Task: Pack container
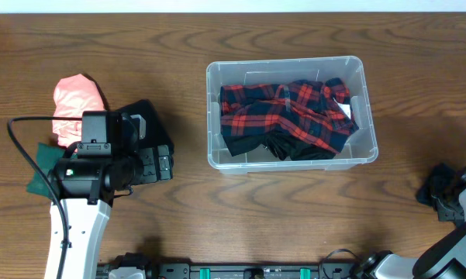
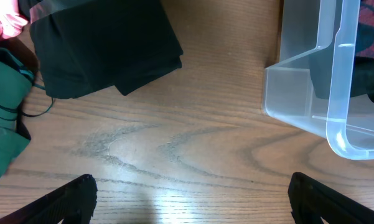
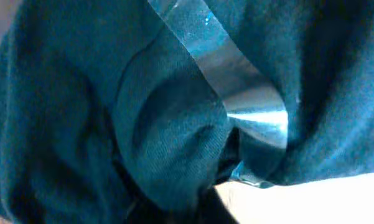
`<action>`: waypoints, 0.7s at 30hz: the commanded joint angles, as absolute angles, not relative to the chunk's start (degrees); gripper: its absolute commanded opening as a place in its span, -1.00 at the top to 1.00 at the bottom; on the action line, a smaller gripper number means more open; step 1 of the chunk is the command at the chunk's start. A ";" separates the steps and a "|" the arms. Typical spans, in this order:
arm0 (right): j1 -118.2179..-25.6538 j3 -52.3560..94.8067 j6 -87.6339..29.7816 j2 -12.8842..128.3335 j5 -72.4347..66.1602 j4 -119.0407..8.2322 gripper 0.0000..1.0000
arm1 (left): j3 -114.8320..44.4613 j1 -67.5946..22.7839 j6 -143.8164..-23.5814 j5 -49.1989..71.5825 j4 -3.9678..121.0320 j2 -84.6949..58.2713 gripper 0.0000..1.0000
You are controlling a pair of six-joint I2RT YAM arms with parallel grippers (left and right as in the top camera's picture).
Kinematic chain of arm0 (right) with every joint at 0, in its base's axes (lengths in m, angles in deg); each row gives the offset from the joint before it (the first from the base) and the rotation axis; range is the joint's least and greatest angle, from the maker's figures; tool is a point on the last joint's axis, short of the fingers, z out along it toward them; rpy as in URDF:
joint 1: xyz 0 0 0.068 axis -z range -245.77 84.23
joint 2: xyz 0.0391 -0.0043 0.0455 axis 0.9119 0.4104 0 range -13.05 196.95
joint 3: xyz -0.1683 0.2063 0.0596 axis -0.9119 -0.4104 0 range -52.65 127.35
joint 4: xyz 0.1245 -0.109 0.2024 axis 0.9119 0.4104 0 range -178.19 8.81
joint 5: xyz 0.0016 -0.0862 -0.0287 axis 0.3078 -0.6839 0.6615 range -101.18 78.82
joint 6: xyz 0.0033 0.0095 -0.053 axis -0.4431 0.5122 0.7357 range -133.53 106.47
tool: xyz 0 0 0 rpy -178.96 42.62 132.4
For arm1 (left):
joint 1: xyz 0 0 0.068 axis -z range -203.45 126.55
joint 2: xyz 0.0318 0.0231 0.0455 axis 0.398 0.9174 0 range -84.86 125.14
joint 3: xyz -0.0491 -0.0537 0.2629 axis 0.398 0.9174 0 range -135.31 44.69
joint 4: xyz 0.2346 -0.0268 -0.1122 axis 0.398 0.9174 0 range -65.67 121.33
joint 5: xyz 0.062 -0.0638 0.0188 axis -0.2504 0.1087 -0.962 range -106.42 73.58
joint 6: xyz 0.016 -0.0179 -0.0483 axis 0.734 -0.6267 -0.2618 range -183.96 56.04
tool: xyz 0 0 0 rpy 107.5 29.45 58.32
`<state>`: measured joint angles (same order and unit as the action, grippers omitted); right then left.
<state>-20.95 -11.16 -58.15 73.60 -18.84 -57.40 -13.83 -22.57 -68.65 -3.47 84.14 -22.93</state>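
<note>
The clear container (image 1: 366, 85) stands at mid-table and holds a red-and-black plaid shirt (image 1: 295, 108) on top of black clothing. Its near corner shows in the left wrist view (image 2: 336, 118). My left gripper (image 1: 157, 164) (image 2: 190, 202) is open and empty above bare wood, left of the container. A folded black garment (image 1: 143, 115) (image 2: 106, 43) lies just beyond it. My right gripper (image 1: 448, 203) is at the table's right edge, pressed into a dark teal garment (image 1: 435, 186) (image 3: 112, 112). That cloth fills the right wrist view and hides the jaws.
A pink garment (image 1: 77, 101) (image 2: 0, 15) and a green garment (image 1: 39, 174) (image 2: 3, 118) lie at the left, next to the black one. A shiny clear strip (image 3: 236, 81) lies across the teal cloth.
</note>
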 commanded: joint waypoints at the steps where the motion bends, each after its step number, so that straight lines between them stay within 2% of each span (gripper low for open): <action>1: -20.74 -10.57 -52.29 72.18 -14.62 -55.96 0.98 | -14.88 -22.39 -69.00 -3.58 84.36 -23.01 -0.96; 5: -24.41 -7.61 -45.49 65.74 -9.18 -53.93 0.97 | -14.88 -22.39 -69.00 -3.58 84.33 -23.01 -0.96; 9: -32.12 -2.87 -39.22 57.23 -7.78 -50.10 0.97 | -14.88 -22.39 -69.00 -3.58 84.33 -23.01 -0.96; 16: -53.32 4.76 -23.88 46.83 -4.02 -48.36 0.97 | -14.88 -22.39 -69.00 -3.58 84.33 -23.01 -0.96; 21: -69.72 5.41 -11.40 47.44 -3.48 -49.14 0.97 | -14.88 -22.39 -69.00 -3.58 84.33 -23.01 -0.96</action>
